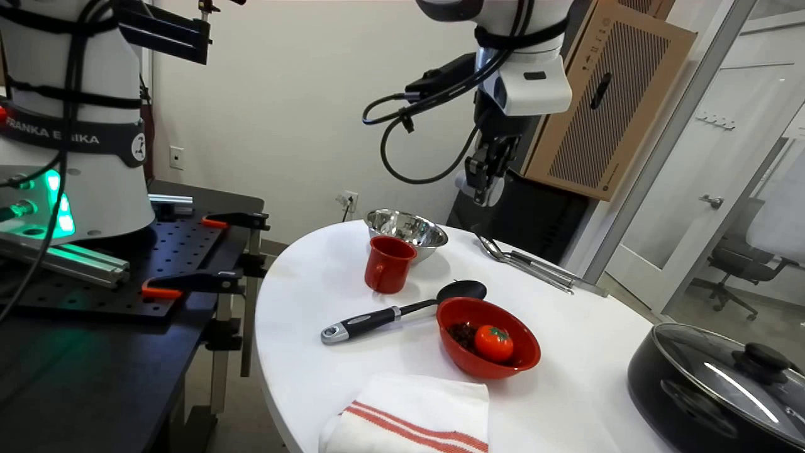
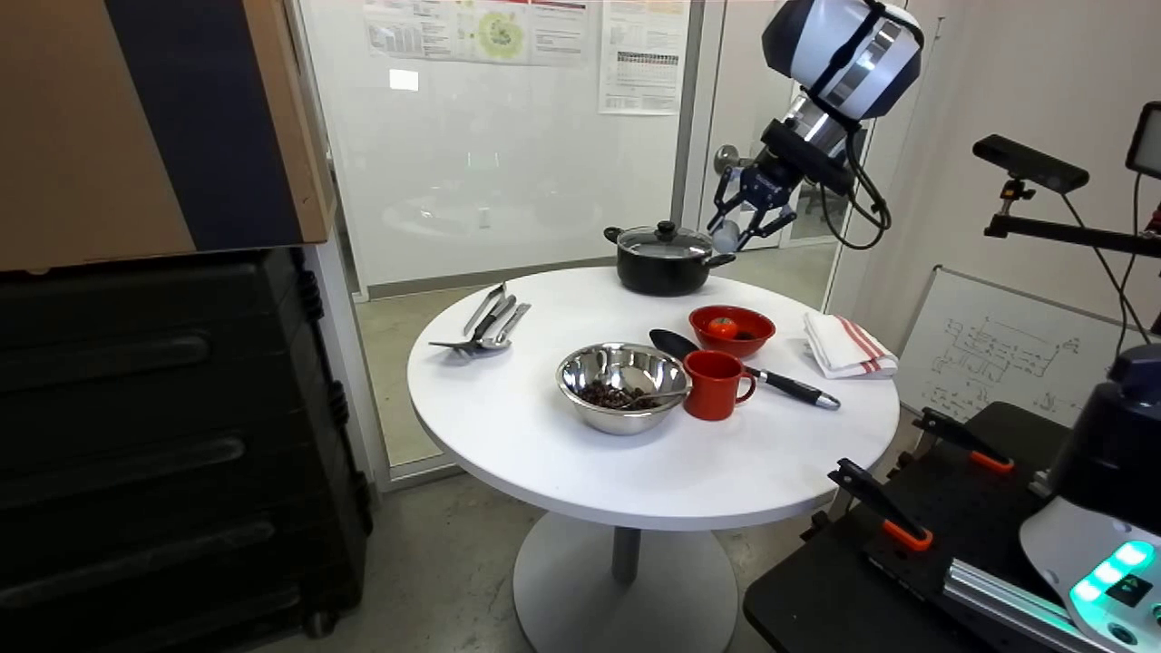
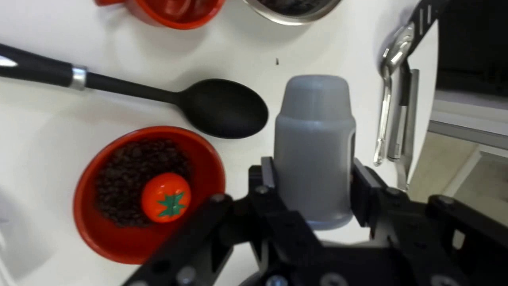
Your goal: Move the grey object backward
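Note:
The grey object (image 3: 315, 151) is a small, smooth, bottle-shaped piece with a narrower end. In the wrist view it sits between the finger pads of my gripper (image 3: 314, 178), with its narrower end pointing away from the palm. The gripper is shut on it. In an exterior view the gripper (image 2: 733, 232) holds the grey object (image 2: 726, 237) in the air, in line with the black pot. In an exterior view the gripper (image 1: 483, 176) is high above the table's far side, and the grey object (image 1: 494, 192) is partly hidden by the fingers.
On the round white table (image 1: 302, 377) stand a red bowl (image 1: 456, 362) with a tomato, a red cup (image 1: 390, 264), a metal bowl (image 2: 590, 419) and a black pot (image 2: 667, 272). A black spoon (image 3: 222, 108), metal utensils (image 2: 490, 326) and a striped towel (image 1: 427, 402) lie there too.

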`<action>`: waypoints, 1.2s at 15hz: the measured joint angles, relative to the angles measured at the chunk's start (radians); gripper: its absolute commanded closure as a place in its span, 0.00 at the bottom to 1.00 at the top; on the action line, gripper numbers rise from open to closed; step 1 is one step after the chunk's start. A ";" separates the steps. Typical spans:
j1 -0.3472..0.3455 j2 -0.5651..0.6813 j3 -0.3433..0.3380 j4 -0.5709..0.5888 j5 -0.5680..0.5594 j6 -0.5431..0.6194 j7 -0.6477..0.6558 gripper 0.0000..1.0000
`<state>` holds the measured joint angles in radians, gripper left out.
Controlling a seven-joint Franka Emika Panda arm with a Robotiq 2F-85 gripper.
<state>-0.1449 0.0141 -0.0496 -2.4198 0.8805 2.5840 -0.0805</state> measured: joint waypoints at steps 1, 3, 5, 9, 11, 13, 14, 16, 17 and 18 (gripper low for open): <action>0.015 0.002 0.012 0.006 0.071 0.029 -0.024 0.56; 0.032 0.011 0.033 0.018 0.158 0.069 -0.058 0.56; 0.035 0.017 0.036 0.024 0.174 0.077 -0.062 0.56; 0.034 0.019 0.034 0.024 0.175 0.077 -0.063 0.81; 0.034 0.019 0.034 0.021 0.175 0.077 -0.058 0.81; 0.037 0.020 0.041 0.021 0.248 0.116 -0.084 0.81; 0.040 0.020 0.051 0.028 0.327 0.155 -0.133 0.81; 0.050 0.021 0.073 0.060 0.494 0.227 -0.263 0.81; 0.056 0.025 0.084 0.084 0.574 0.257 -0.337 0.81; 0.062 0.031 0.094 0.111 0.648 0.284 -0.415 0.81</action>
<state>-0.0833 0.0453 0.0442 -2.3083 1.5283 2.8681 -0.4955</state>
